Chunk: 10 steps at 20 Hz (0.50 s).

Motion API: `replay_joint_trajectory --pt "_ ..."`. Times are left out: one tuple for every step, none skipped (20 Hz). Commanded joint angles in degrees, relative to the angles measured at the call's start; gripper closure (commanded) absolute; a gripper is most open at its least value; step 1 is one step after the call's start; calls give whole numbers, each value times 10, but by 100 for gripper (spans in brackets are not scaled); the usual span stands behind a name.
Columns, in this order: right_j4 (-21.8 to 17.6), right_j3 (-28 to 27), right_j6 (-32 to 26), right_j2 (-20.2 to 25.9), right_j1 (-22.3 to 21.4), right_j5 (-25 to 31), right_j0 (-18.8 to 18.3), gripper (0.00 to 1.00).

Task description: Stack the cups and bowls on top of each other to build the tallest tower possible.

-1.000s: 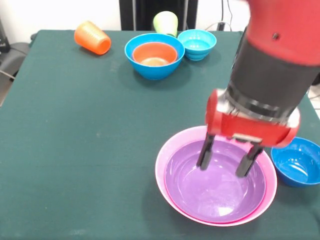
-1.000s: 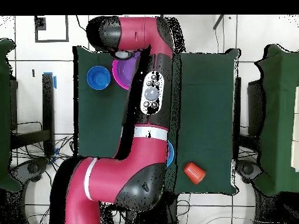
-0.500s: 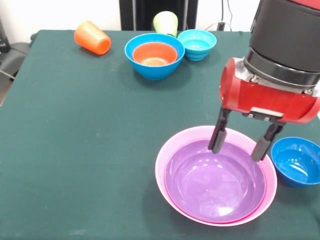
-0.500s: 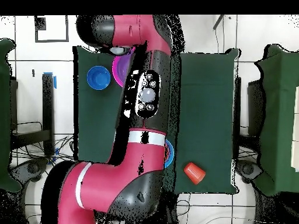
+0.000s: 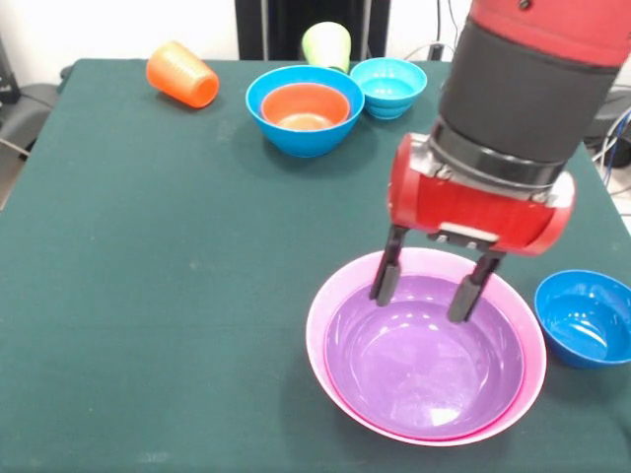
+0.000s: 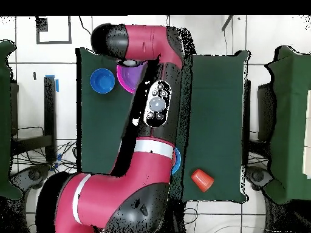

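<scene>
Pincer spread, empty, over purple bowl | pink bowl mostly covered | lime cup half hidden

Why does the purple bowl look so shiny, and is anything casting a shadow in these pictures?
In the front view, the glossy purple bowl mirrors the room light as pale streaks, and the open gripper hangs above it, without visibly darkening the far rim; in the overhead view, the arm hides most of that bowl, so no glare shows.
</scene>
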Motion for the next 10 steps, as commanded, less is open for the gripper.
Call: replay_joint_trajectory --pt "-37 114 -14 59 -7 -30 16 0" --pt "-42 116 -15 55 -8 -39 19 0" --pt "-46 119 -16 53 -9 -48 23 0" --pt "-50 122 -17 51 -10 -57 26 0" --pt "-53 125 -14 49 -10 -66 28 0" --pt "-55 130 -11 50 -9 -77 30 0" --pt "-56 132 -8 53 -7 -84 30 0" --pt "-56 136 -6 55 -6 -92 30 0" --pt "-56 137 -2 55 -3 -100 31 0" --pt "-58 137 4 53 -1 -107 32 0"
